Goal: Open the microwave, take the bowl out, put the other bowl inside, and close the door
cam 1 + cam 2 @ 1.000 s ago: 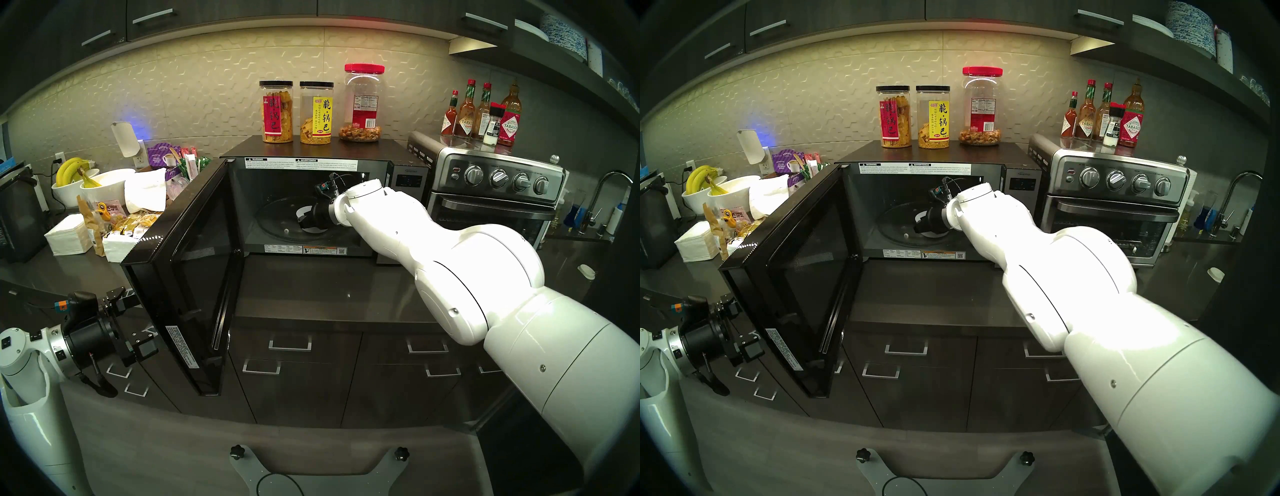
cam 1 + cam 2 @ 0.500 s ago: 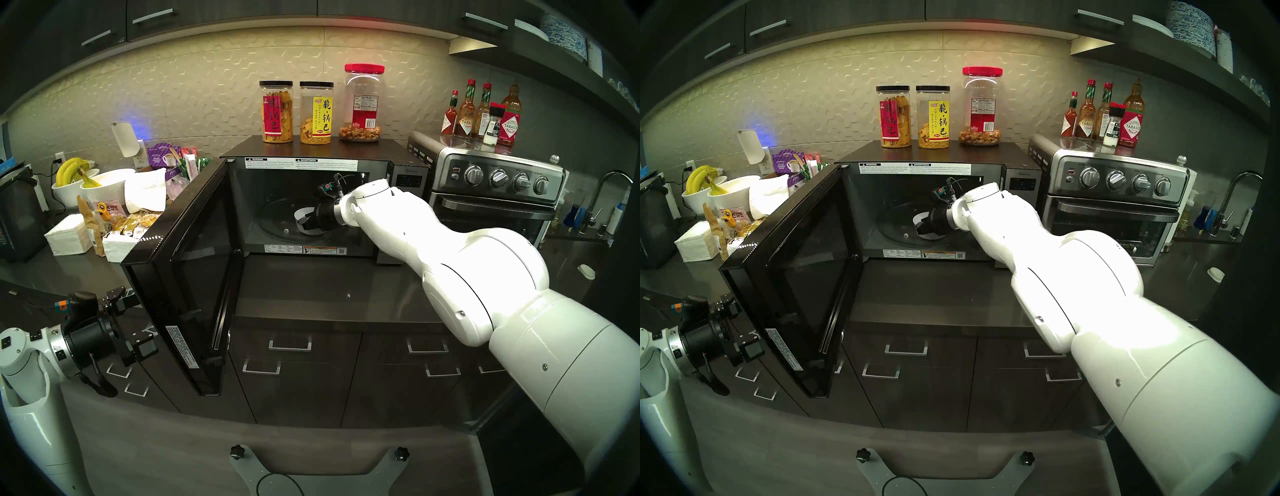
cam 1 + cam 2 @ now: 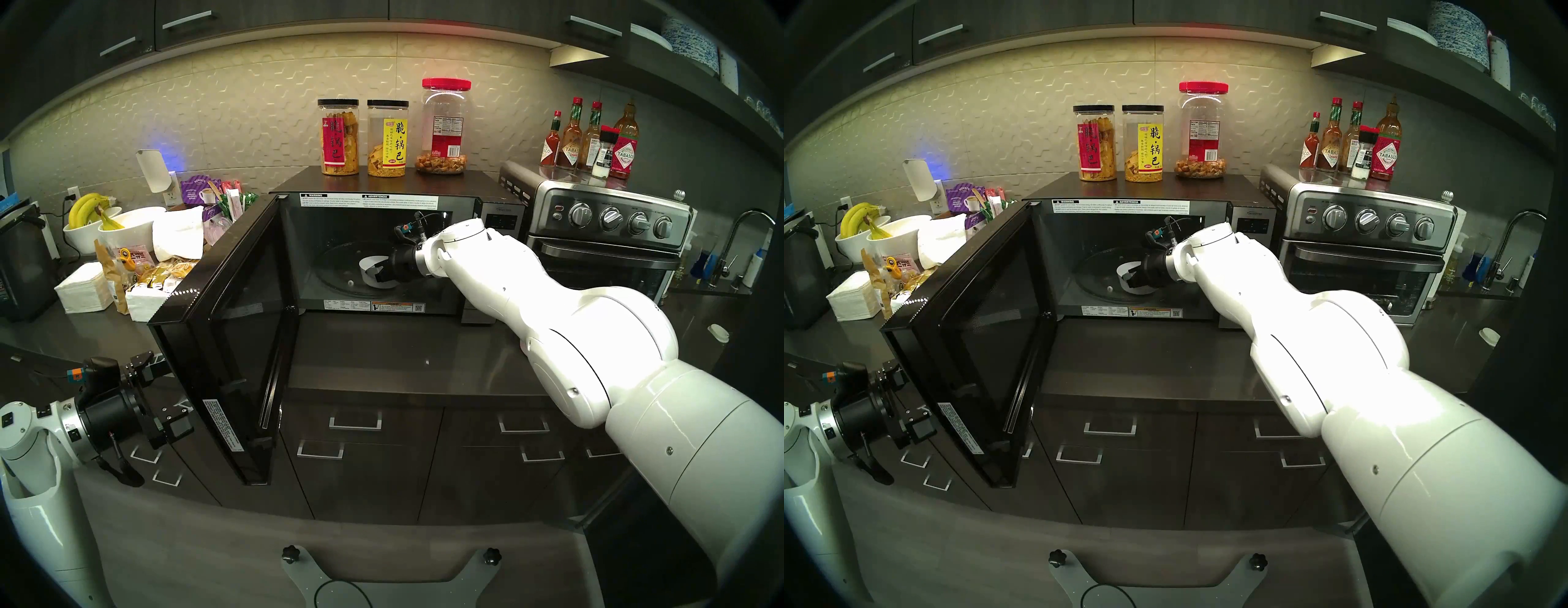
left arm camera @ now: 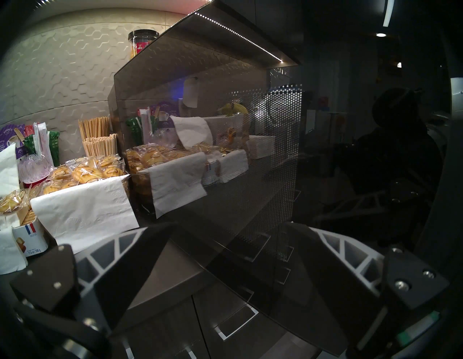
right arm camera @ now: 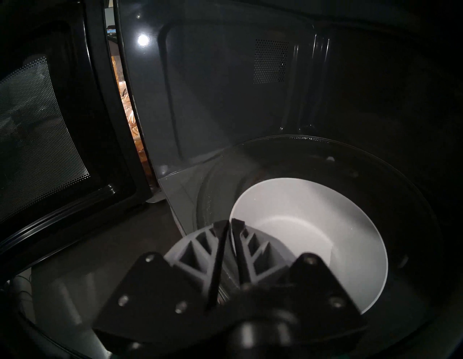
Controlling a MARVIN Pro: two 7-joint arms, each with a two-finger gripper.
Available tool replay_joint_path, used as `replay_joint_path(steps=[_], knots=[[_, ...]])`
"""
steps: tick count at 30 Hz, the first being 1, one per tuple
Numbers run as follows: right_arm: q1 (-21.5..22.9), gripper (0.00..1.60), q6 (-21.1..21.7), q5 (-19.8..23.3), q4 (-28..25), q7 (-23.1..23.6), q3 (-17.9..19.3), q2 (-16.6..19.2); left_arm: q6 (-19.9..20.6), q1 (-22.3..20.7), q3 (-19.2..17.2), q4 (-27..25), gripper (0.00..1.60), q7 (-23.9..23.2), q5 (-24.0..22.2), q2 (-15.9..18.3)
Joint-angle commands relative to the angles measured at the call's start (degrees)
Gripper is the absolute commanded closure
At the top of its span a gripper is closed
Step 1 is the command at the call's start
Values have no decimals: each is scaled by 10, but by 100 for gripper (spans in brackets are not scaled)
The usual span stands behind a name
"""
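The microwave (image 3: 502, 220) stands with its door (image 3: 237, 322) swung wide open to the left. A small round bowl (image 5: 313, 225), white inside, sits on the glass turntable (image 5: 375, 163). Its outer wall looks pale in the dim light, so I cannot tell which of the two bowls it is. My right gripper (image 5: 230, 221) reaches into the cavity, one finger on each side of the bowl's near rim. A narrow gap separates the fingers. My left gripper (image 4: 228, 228) hangs open by the door's outer face (image 4: 225, 125), holding nothing.
Jars (image 3: 339, 136) stand on the microwave. A toaster oven (image 3: 602, 237) with sauce bottles (image 3: 589, 140) on it is to the right. Banana bowls (image 3: 106, 225), napkins and snack packs (image 3: 140, 276) crowd the left counter. A small white round thing (image 3: 718, 332) lies at the counter's right edge.
My right arm has drawn back a little to the right, uncovering more of the bowl, which stays on the turntable. The left arm and the door have not moved.
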Motion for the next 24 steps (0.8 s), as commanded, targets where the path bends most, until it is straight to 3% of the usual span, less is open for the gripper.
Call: replay_joint_path(steps=[1,15,24], knots=[[-3,87,4,1,-41,13,0,11,-1,1,1,-6,0,-4,-2,1],[-35,88,26,-5,-133,19,-6,42,-1,0,1,-7,0,-4,-2,1],[-62,84,54,-23,-205,-19,-14,55,-1,1,1,-7,0,-5,-2,1]])
